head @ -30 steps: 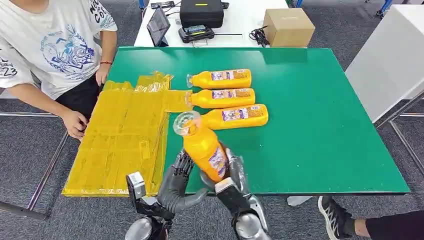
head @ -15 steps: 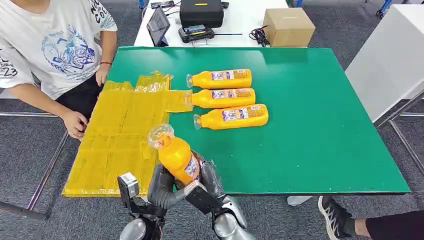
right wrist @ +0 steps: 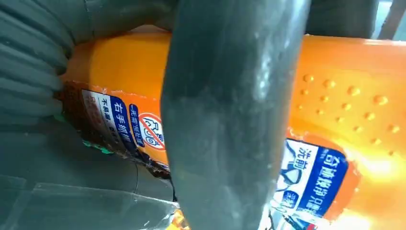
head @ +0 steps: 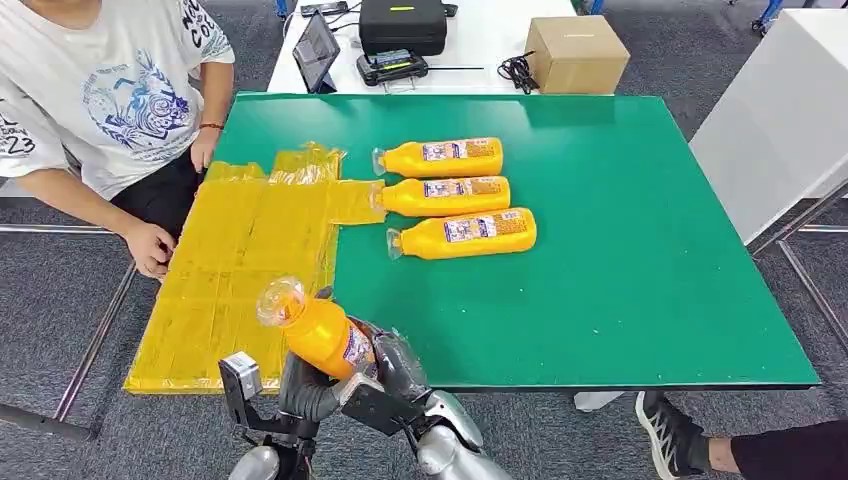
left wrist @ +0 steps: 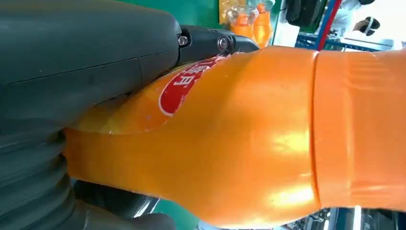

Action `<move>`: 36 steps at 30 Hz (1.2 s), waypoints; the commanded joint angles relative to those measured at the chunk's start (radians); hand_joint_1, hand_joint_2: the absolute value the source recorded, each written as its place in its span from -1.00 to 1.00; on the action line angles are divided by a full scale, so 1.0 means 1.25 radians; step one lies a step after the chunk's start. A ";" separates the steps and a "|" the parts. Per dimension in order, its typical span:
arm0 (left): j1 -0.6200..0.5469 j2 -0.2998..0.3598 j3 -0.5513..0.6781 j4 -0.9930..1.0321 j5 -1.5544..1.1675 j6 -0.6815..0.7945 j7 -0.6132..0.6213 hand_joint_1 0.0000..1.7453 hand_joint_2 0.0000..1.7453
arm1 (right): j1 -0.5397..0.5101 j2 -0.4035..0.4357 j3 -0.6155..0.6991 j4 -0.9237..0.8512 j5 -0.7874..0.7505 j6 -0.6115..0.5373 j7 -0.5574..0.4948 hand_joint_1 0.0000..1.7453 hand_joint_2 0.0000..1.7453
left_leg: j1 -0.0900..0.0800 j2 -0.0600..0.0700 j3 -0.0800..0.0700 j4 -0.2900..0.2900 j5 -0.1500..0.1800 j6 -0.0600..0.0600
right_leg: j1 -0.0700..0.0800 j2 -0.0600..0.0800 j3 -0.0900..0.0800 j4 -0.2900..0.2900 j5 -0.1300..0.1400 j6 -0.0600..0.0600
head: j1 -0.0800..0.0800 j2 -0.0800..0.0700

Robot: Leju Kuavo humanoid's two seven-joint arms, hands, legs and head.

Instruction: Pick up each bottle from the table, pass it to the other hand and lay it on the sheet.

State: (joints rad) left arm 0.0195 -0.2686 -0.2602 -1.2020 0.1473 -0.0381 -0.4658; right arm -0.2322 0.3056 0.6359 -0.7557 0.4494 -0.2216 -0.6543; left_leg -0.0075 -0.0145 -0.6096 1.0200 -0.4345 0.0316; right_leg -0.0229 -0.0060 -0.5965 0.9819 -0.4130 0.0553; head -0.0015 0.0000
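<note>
Left hand point(head: 305, 385) is still open, right hand point(head: 385, 365) wraps the orange bottle point(head: 318, 332), bottom centre of the head view, cap tilted toward the yellow sheet point(head: 240, 270) at left. Confirm the left's grip before the right lets go. Three more bottles point(head: 452, 193) lie upper centre.

Silver rounded forearms, dark grey left hand point(head: 308, 385) and right hand point(head: 385, 372) with darker fingers, grey ribbed wrist covers, thick smooth grey thumb, small silver screws at a black finger link, boxy wrist camera point(head: 238, 377)
</note>
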 commanded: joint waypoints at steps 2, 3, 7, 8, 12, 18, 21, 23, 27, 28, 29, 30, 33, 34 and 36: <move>-0.073 -0.008 -0.056 0.043 -0.009 -0.027 0.003 -1.00 1.00 | 0.008 -0.002 0.120 0.095 0.026 0.064 0.007 1.00 1.00 | 0.003 -0.002 0.004 0.000 -0.002 -0.002 | 0.003 -0.003 0.006 -0.001 -0.002 -0.003 | 0.000 0.000; -0.073 -0.009 -0.055 0.040 -0.007 -0.034 -0.007 -1.00 1.00 | 0.008 -0.002 0.117 0.096 0.024 0.070 0.010 1.00 1.00 | 0.002 -0.002 0.003 0.000 -0.001 -0.002 | 0.002 -0.003 0.004 -0.001 -0.002 -0.002 | 0.000 0.000; -0.066 -0.014 -0.044 0.016 0.007 -0.043 -0.026 1.00 1.00 | 0.005 0.000 0.117 0.123 0.033 0.076 0.026 1.00 1.00 | 0.001 -0.001 0.002 0.000 0.000 -0.001 | 0.001 -0.002 0.003 -0.001 -0.001 -0.001 | 0.000 0.000; -0.065 -0.014 -0.043 0.010 0.009 -0.045 -0.028 1.00 1.00 | 0.006 -0.001 0.116 0.127 0.034 0.074 0.026 1.00 1.00 | 0.001 -0.001 0.002 0.000 -0.001 -0.001 | 0.002 -0.002 0.003 -0.001 -0.001 -0.002 | 0.000 0.000; -0.064 -0.014 -0.042 -0.008 0.009 -0.045 -0.035 1.00 1.00 | 0.006 -0.001 0.114 0.137 0.040 0.070 0.028 1.00 1.00 | 0.001 0.000 0.002 0.000 0.000 -0.001 | 0.001 -0.001 0.002 -0.001 -0.001 -0.001 | 0.000 0.000; -0.064 -0.014 -0.042 -0.008 0.009 -0.045 -0.035 1.00 1.00 | 0.006 -0.001 0.114 0.137 0.040 0.070 0.028 1.00 1.00 | 0.001 0.001 0.002 0.000 0.000 -0.001 | 0.001 0.000 0.002 -0.001 -0.001 -0.001 | -0.001 0.000; -0.064 -0.014 -0.042 -0.008 0.009 -0.045 -0.035 1.00 1.00 | 0.006 -0.001 0.114 0.137 0.040 0.070 0.028 1.00 1.00 | 0.001 0.001 0.002 0.000 0.000 -0.001 | 0.001 0.000 0.002 -0.001 -0.001 -0.002 | 0.000 0.000; -0.064 -0.014 -0.042 -0.008 0.009 -0.045 -0.035 1.00 1.00 | 0.006 -0.001 0.114 0.137 0.040 0.070 0.028 1.00 1.00 | 0.002 0.001 0.003 0.000 0.000 -0.001 | 0.002 -0.001 0.003 -0.001 -0.001 -0.002 | 0.000 0.000; -0.064 -0.014 -0.042 -0.008 0.009 -0.045 -0.035 1.00 1.00 | 0.006 -0.001 0.114 0.137 0.040 0.070 0.028 1.00 1.00 | 0.001 0.001 0.003 0.000 0.000 -0.001 | 0.001 0.000 0.002 -0.001 -0.001 -0.002 | 0.000 0.000; -0.064 -0.014 -0.042 -0.008 0.009 -0.045 -0.035 1.00 1.00 | 0.006 -0.001 0.114 0.137 0.040 0.070 0.028 1.00 1.00 | 0.002 0.001 0.003 0.000 -0.001 -0.001 | 0.002 -0.001 0.003 -0.001 -0.001 -0.002 | -0.001 0.000; -0.064 -0.015 -0.042 -0.008 0.008 -0.043 -0.038 1.00 1.00 | 0.007 -0.001 0.114 0.135 0.041 0.069 0.030 1.00 1.00 | 0.001 0.001 0.003 0.000 0.000 -0.001 | 0.001 0.000 0.002 -0.001 -0.001 -0.002 | 0.000 0.000; -0.064 -0.017 -0.040 -0.010 0.009 -0.039 -0.042 1.00 1.00 | 0.007 -0.001 0.113 0.135 0.043 0.070 0.036 1.00 1.00 | 0.001 0.002 0.002 0.000 0.000 -0.001 | 0.001 0.000 0.002 -0.001 -0.001 -0.002 | 0.000 0.000; -0.063 -0.016 -0.040 -0.020 -0.002 -0.026 -0.051 1.00 1.00 | 0.008 -0.005 0.108 0.139 0.053 0.050 0.055 0.96 1.00 | 0.002 0.000 0.004 0.000 -0.001 -0.002 | 0.003 -0.001 0.004 -0.001 -0.002 -0.003 | 0.000 0.000; -0.061 -0.019 -0.034 -0.023 0.000 -0.018 -0.051 1.00 1.00 | 0.009 -0.005 0.105 0.141 0.057 0.038 0.066 0.20 1.00 | 0.002 0.001 0.003 0.000 -0.001 -0.002 | 0.002 -0.001 0.003 -0.001 -0.001 -0.002 | 0.000 0.000; -0.054 -0.019 -0.025 -0.035 -0.003 -0.002 -0.055 1.00 1.00 | 0.015 -0.002 0.082 0.135 0.054 -0.010 0.083 -1.00 1.00 | 0.002 0.000 0.004 0.000 -0.001 -0.002 | 0.002 -0.001 0.004 -0.001 -0.002 -0.002 | 0.000 0.000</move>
State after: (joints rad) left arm 0.0347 -0.2686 -0.2289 -1.2146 0.1656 -0.0504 -0.5257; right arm -0.2652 0.3037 0.6718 -0.7027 0.4799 -0.1980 -0.6172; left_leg -0.0074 -0.0082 -0.6078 1.0200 -0.4346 0.0315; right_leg -0.0228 -0.0011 -0.5971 0.9819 -0.4125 0.0549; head -0.0019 0.0000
